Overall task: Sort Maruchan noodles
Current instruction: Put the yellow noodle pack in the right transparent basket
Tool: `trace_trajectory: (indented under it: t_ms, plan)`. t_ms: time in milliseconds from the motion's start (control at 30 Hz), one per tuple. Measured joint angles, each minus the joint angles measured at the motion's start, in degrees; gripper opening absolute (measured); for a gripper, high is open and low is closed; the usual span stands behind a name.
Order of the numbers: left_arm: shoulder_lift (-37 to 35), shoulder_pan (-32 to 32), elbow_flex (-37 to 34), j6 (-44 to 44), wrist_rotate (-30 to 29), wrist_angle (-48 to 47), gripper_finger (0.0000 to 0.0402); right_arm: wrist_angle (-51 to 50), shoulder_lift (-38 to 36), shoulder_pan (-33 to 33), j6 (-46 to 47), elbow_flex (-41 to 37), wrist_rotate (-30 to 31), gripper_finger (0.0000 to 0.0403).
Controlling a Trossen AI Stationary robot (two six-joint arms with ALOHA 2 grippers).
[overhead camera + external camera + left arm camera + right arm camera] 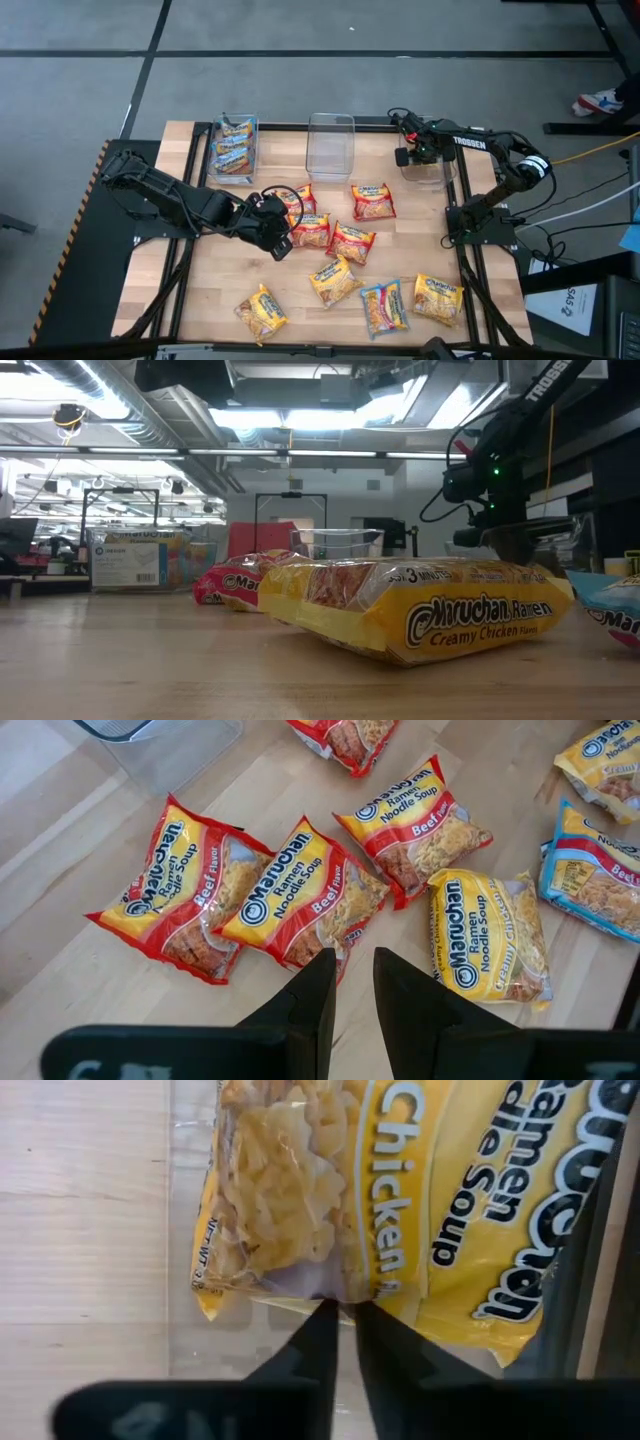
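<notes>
Several Maruchan packets lie flat on the wooden table: red beef ones (311, 232) (300, 895), yellow chicken ones (335, 280) (490, 935) and a blue one (385, 305). My left gripper (276, 228) (354, 985) is narrowly open just short of the near edge of the middle red packet, touching nothing. My right gripper (412, 155) (346, 1320) is at the table's far right, over a clear bin (438, 172), shut on a yellow chicken packet (400, 1200). Blue packets fill the left bin (235, 148). My right gripper pinches the yellow chicken packet by the crimped edge of one short end (335, 1292) between its two fingers (310, 1345). The packet stretches away from the fingertips over the clear bin (185, 1230). Whether it rests on the bin's floor I cannot tell.
An empty clear bin (331, 140) stands between the other two along the far edge. Three more yellow packets (262, 312) (438, 298) lie toward the table's near edge. Bare wood lies at the table's left and near left.
</notes>
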Motion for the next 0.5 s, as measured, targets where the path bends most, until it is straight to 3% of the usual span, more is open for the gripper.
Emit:
trace_trajectory:
  t_ms: [100,333,500]
  plan:
    - [0.0,0.0,0.0,0.0,0.0,0.0,0.0065,0.07,0.0,-0.02,-0.79,0.0,-0.08,0.0006]
    - [0.0,0.0,0.0,1.1,-0.02,0.0,0.0065,-0.57,-0.43,0.0,-4.36,-0.04,-1.5,0.0002]
    - [0.0,0.0,0.0,3.0,-0.87,-0.02,0.0065,-3.32,-2.82,0.0,-4.83,0.07,0.73,0.0001]
